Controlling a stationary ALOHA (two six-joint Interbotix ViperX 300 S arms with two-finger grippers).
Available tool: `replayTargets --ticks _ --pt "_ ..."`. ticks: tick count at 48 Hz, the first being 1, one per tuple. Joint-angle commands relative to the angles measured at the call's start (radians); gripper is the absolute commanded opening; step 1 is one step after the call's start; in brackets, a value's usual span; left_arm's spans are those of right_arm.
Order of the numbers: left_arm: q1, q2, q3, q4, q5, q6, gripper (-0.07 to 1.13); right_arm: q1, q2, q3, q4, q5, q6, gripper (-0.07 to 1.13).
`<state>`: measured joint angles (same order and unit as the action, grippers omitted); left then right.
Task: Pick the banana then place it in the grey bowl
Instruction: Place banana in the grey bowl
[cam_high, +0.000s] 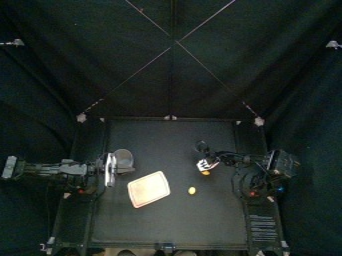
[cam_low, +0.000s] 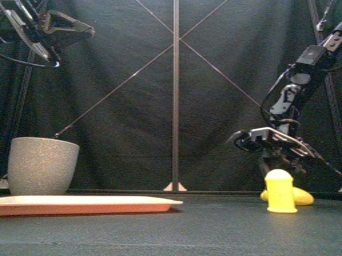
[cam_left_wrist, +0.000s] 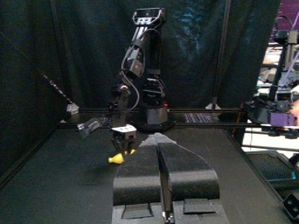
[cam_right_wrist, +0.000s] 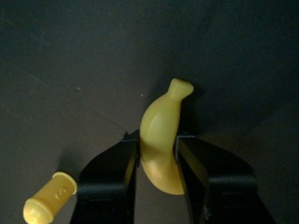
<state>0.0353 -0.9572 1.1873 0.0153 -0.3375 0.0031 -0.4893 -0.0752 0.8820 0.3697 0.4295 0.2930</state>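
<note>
1. A short yellow toy (cam_low: 279, 190) stands upright on the table (cam_high: 160, 140), just in front and to the left of the banana (cam_right_wrist: 167, 105). They are close but not touching. From the front it hides part of the banana.
2. The pink tray (cam_high: 150, 188) lies flat left of centre, between the banana and the left arm.
3. The grey cup (cam_high: 123, 158) stands upright behind the tray's left end, well apart from the banana.
4. The banana is right of centre, low near the table. I can't tell whether it rests on the surface or hangs just clear of it.
5. The right gripper (cam_right_wrist: 162, 144) has a jaw pressed against each side of the banana's body, so it is gripping it. One end of the banana sticks out past the jaw tips.
6. The right arm comes in from the right with its elbow folded high and its wrist pitched down, so the jaws point at the table.
7. The left arm is parked at the table's left edge. The left gripper (cam_left_wrist: 163, 150) is high above the cup and faces across the table, jaws together with nothing between them.
</note>
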Motion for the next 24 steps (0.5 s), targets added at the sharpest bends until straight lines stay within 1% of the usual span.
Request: replayTargets --ticks 1,6,10,17,24 --pt "-0.017 0.005 -0.023 0.009 -0.014 0.0 -0.01 0.012 -0.026 -0.074 -0.014 -0.011 -0.005 0.5" --pt "-0.035 0.003 -0.018 0.011 -0.012 0.0 -0.01 0.052 -0.037 -0.184 -0.037 -0.043 -0.011 0.5" --pt "-0.041 0.005 -0.018 0.012 -0.012 0.0 -0.01 0.087 -0.028 -0.288 -0.074 -0.117 -0.017 0.5" --pt "-0.04 0.005 -0.018 0.035 -0.014 0.0 -0.01 0.147 0.067 -0.48 -0.181 -0.351 -0.014 0.5" --pt "-0.04 0.005 -0.018 0.052 -0.02 0.0 -0.01 0.181 0.222 -0.634 -0.23 -0.528 -0.005 0.5"
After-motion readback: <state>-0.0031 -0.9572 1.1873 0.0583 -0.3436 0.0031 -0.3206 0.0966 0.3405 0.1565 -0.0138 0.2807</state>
